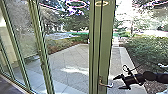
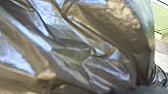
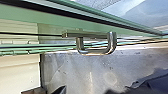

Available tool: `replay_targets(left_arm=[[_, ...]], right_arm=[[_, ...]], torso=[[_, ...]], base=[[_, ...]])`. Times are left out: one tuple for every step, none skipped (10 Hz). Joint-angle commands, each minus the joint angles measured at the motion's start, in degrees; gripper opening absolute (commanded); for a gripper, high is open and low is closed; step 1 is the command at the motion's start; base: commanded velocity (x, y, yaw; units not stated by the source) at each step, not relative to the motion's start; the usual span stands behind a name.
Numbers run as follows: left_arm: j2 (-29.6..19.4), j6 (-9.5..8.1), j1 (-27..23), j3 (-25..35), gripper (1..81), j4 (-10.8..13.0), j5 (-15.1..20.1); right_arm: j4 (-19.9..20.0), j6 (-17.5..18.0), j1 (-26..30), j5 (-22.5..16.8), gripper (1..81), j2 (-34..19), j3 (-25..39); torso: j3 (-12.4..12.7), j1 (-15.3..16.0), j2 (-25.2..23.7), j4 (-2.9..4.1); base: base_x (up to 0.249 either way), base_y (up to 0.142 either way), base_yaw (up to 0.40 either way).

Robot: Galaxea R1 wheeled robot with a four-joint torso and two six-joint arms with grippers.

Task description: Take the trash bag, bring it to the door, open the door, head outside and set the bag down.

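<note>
The trash bag (image 2: 75, 50), brown and crumpled, is right up close at the left wrist. Whether the left gripper is spread or pinched, I cannot tell. The right gripper (image 1: 117, 83) is spread apart, its tips just beside the door handle (image 1: 106, 85), which juts past the green door frame's (image 1: 106, 45) right edge. Paving (image 1: 68, 60) lies outside, with bushes (image 1: 147, 50) along its right edge.

1. leafy bushes (image 1: 143, 48), right side of the head view.
2. trees (image 1: 72, 18), along its top.
3. green-framed glass panels (image 1: 22, 32), on its left.
4. low plants (image 1: 56, 45), left of centre.
</note>
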Motion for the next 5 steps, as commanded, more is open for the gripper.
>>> replay_targets(left_arm=[[0.22, 0.06, -3.63, 0.20, 1.0, -0.78, 3.03], [0.22, 0.06, -3.55, 0.20, 1.0, -0.87, 3.03], [0.22, 0.06, -3.55, 0.20, 1.0, -0.96, 3.03], [0.22, 0.06, -3.55, 0.20, 1.0, -0.96, 3.03], [0.30, 0.06, -3.55, 0.20, 1.0, -0.96, 3.03]], right_arm=[[-0.51, 2.09, 8.50, -1.35, 81.1, 3.88, -5.70], [-0.94, 2.61, 8.68, -1.52, 81.1, 5.89, -7.88], [-1.13, 3.14, 8.68, -2.49, 81.1, 7.49, -9.92], [-2.27, 4.11, 8.86, -4.25, 81.1, 9.42, -12.03], [-3.83, 6.19, 8.86, -4.60, 81.1, 11.08, -13.34]], torso=[[0.00, 0.00, 0.00, 0.00], [-0.02, 0.02, 0.00, 0.00], [-0.02, 0.02, 0.00, 0.00], [-0.02, 0.02, 0.00, 0.00], [-0.02, 0.02, 0.02, 0.00]], base=[[0.000, 0.000, 0.000], [0.000, 0.000, 0.000], [0.000, 0.000, 0.000], [0.000, 0.000, 0.000], [0.000, 0.000, 0.000]])
